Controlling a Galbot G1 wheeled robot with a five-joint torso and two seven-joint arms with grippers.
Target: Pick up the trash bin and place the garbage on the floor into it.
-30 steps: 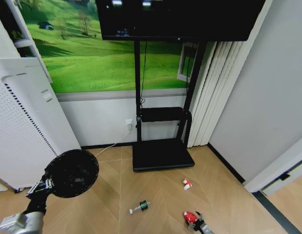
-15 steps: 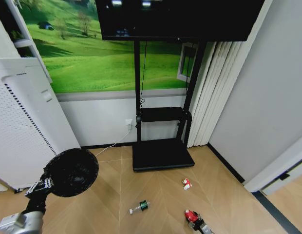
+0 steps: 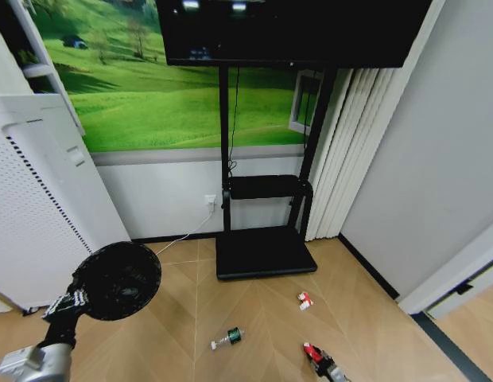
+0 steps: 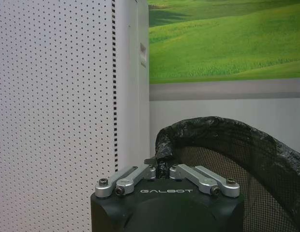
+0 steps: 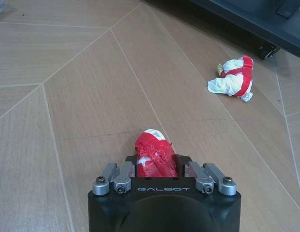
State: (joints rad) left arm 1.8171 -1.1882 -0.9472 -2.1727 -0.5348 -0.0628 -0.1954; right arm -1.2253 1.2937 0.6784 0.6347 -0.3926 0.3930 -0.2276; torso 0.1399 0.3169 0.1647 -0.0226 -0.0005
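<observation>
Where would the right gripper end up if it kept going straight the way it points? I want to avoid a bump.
Probably bare floor. The right gripper, jaws shut on a red crushed piece, points across open boards; the red-and-white wrapper lies off to one side. Depth is unclear.

We see a round black trash bin (image 4: 247, 164) of fine wire mesh, with a crinkly, shiny black plastic bag over its rim. The tall white box (image 4: 58, 96) looks smooth and full of tiny holes. The floor (image 5: 82, 96) is matt pale wood planks. The crumpled red-and-white wrapper (image 5: 154, 157) looks shiny, between silver metal finger links.
</observation>
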